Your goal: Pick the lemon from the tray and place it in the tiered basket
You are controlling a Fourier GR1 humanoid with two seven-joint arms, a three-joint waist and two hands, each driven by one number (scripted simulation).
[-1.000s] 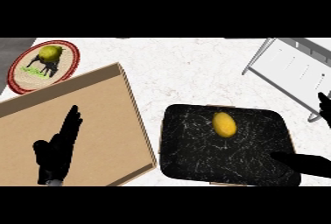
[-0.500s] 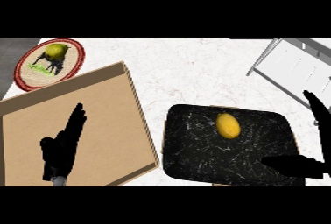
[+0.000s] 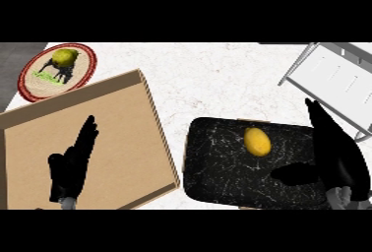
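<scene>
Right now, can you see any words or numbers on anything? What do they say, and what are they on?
Plate: a small green mark beside a dark figure, maybe lettering, too blurred to read.
Lemon: no text.
Black tray: only white speckles, no text.
Cardboard box: no text.
Tiered basket: no text.
So there is nothing I can read.

No legible text, numbers, brand marks or signs anywhere in the head view. The round plate (image 3: pixel 56 72) at upper left carries a dark figure and a green patch that may be lettering; it cannot be read. The black tray (image 3: pixel 218 167), the lemon (image 3: pixel 257 141), the brown cardboard box and the white wire basket (image 3: pixel 341 81) bear no markings.
</scene>
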